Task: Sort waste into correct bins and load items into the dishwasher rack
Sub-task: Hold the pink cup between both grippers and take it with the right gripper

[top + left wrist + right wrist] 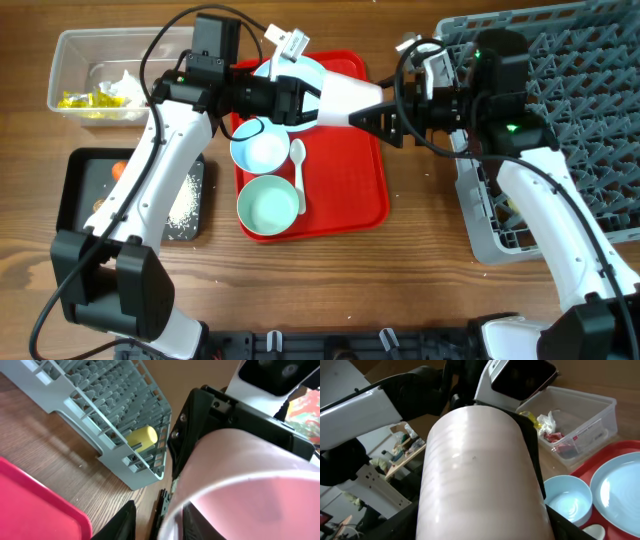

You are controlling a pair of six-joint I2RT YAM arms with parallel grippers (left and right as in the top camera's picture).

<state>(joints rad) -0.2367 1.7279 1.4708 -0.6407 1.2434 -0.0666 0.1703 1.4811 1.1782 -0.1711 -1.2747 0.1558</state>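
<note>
Hanging level in the air between the two claws, above the far right part of the red tray (350, 190): the pink cup (345, 100). Gripped at its narrower base end by the right claw (385, 110), parted only to the cup's width, one finger tight against each side of the body. Met at the wide mouth by the left claw (305, 100), one finger (200, 527) inside the rim and the other outside it with a sliver of gap showing. Not clamped on the wall, merely placed around it.

In the clear tub (75, 45) at the far left: yellow wrappers (80, 100), white tissue (125, 88) and a red wrapper (560, 446). In the black tray (80, 195) just in front of it: a carrot (119, 170) and a patch of loose rice (183, 205). On the red tray: the pale blue plate (305, 72), partly under the left arm, then the far bowl (260, 148) and the near bowl (268, 205), both upright and empty, with the white spoon (299, 170) beside them. In the grey rack (590, 110), at the right of the worktop (420, 260): a yellow cup (142, 436) among the pegs near a corner.

As for the pink cup: on its side, long axis running left to right, mouth toward the left arm, base toward the right arm and the rack.
</note>
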